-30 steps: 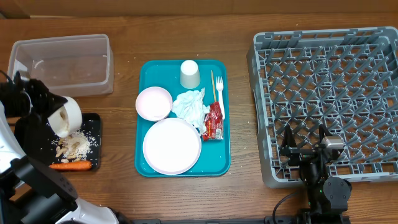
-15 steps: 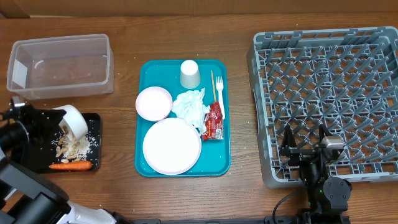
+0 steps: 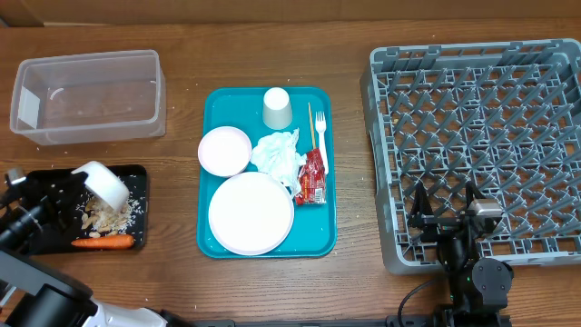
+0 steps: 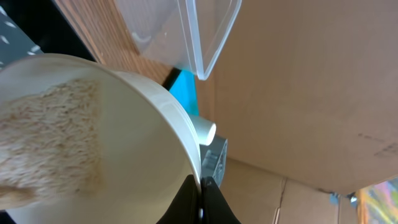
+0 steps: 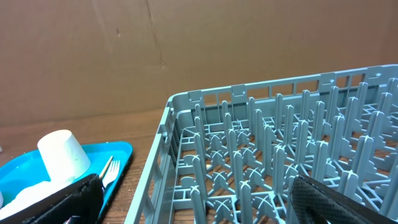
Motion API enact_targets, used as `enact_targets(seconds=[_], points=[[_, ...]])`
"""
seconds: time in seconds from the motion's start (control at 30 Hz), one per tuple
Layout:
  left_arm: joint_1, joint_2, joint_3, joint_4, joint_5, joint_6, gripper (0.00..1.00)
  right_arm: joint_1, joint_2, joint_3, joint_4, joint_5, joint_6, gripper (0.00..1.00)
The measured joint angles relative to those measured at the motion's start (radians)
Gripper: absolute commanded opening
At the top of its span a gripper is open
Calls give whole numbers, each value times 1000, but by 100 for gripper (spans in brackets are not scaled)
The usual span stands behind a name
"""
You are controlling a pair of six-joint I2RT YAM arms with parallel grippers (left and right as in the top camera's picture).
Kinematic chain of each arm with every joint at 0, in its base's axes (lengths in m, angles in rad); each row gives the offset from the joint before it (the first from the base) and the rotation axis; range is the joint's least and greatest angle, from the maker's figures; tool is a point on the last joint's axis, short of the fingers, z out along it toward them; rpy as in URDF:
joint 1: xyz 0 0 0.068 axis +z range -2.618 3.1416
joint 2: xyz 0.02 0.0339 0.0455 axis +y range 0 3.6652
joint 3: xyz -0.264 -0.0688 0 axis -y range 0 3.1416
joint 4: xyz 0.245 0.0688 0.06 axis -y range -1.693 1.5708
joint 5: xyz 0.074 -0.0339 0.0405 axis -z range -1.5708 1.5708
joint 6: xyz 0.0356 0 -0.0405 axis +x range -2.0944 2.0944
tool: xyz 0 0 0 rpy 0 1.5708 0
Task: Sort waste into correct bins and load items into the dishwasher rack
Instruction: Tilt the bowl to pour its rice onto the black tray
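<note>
My left gripper [image 3: 80,187] is shut on the rim of a small white bowl [image 3: 103,183], which is tipped over the black tray [image 3: 136,174]. Beige food scraps [image 3: 109,215] lie on that tray beside an orange carrot [image 3: 103,242]. In the left wrist view the jaws pinch the bowl's rim [image 4: 198,177], and scraps [image 4: 56,137] still cling inside. The clear tub [image 3: 88,95] stands behind. My right gripper [image 3: 451,222] hangs open over the front-left of the grey dishwasher rack [image 3: 481,136], with nothing in it.
On the teal serving tray [image 3: 214,245] are a plate [image 3: 251,213], another bowl [image 3: 224,150], an upturned cup [image 3: 277,108], a crumpled napkin [image 3: 280,153], a red wrapper [image 3: 312,177], a fork [image 3: 320,127] and chopsticks [image 3: 310,120]. The right wrist view shows the rack [image 5: 280,155], cup [image 5: 62,155] and fork [image 5: 109,171].
My left arm has swung toward the table's front with the bowl, which is now tipped further over the black tray. The right arm has not moved.
</note>
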Motion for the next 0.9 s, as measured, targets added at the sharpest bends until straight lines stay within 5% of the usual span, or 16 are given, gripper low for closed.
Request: enact_targets(seconds=[0.9], points=[[64,23,-14,0,176,-27,4,0,0,0,0,0,0,100]])
